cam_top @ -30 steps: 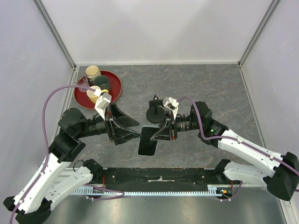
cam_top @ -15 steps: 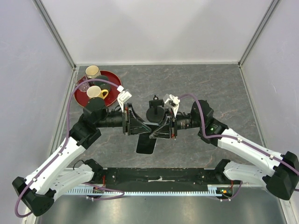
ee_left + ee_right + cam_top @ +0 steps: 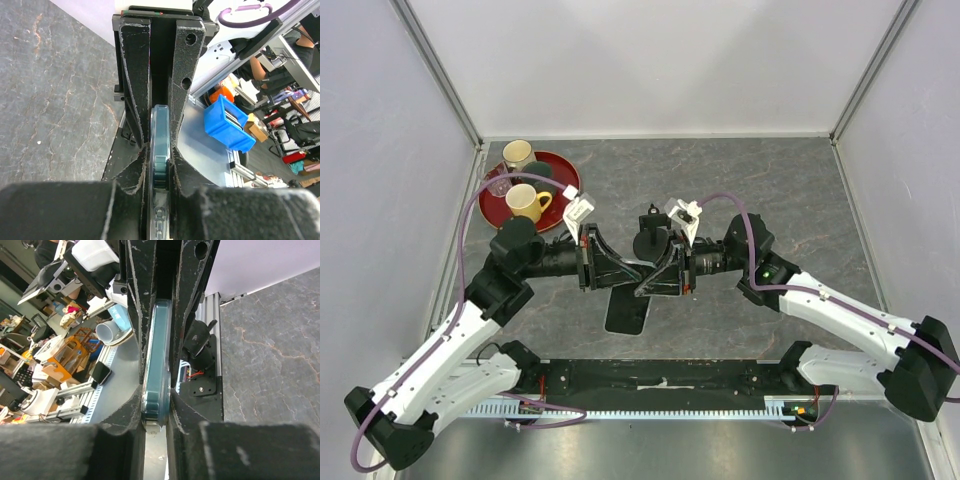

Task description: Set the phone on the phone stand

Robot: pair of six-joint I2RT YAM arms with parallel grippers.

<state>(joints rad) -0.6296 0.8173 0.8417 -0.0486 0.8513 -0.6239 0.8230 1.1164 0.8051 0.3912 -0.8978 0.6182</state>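
While meeting over the table (image 3: 770,190), left gripper (image 3: 160,165) and right gripper (image 3: 157,400) both clamped on phone (image 3: 627,312) — phone stand (image 3: 651,240) just beyond, far side.

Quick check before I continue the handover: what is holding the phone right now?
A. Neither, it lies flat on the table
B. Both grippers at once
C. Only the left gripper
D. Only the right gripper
B: the left wrist view shows the phone edge-on, pinched in the left gripper, and the right wrist view shows it clamped the same way in the right gripper.
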